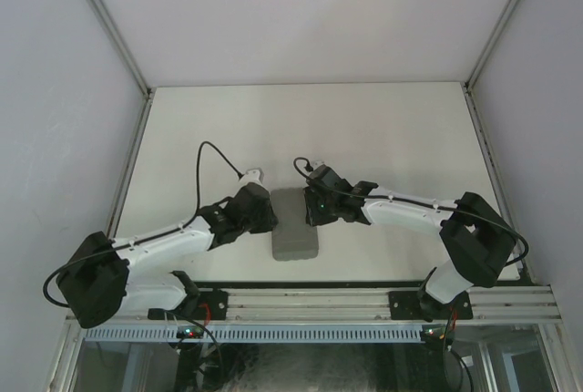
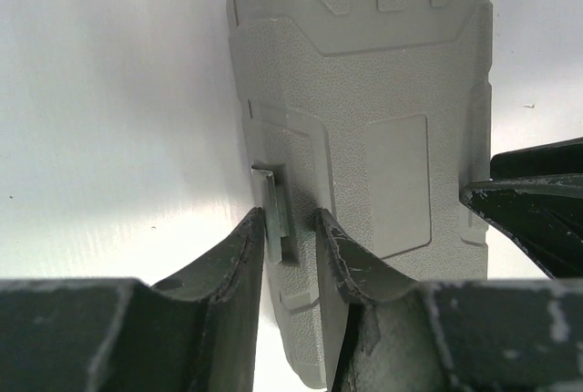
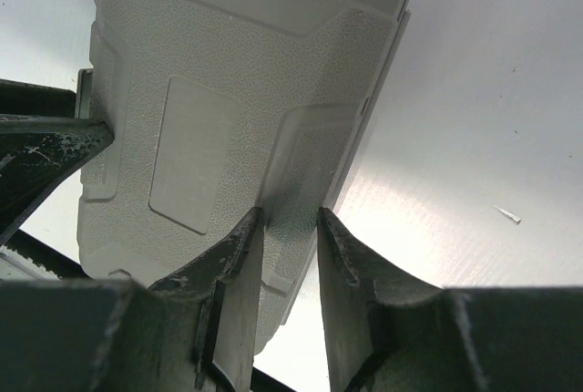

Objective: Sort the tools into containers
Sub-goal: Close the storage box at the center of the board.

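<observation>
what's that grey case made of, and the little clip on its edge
Case: looks like moulded grey plastic, matte, going by the fine pebbled texture and raised panels. Clip: probably bare metal, a thin silvery strip with a bright sheen, though painted plastic is possible.

Left arm (image 1: 168, 240) and right arm (image 1: 410, 212): white shells, black joints, thin black cables (image 1: 202, 157). Jaws are dark, scuffed, chipped pale.
</observation>
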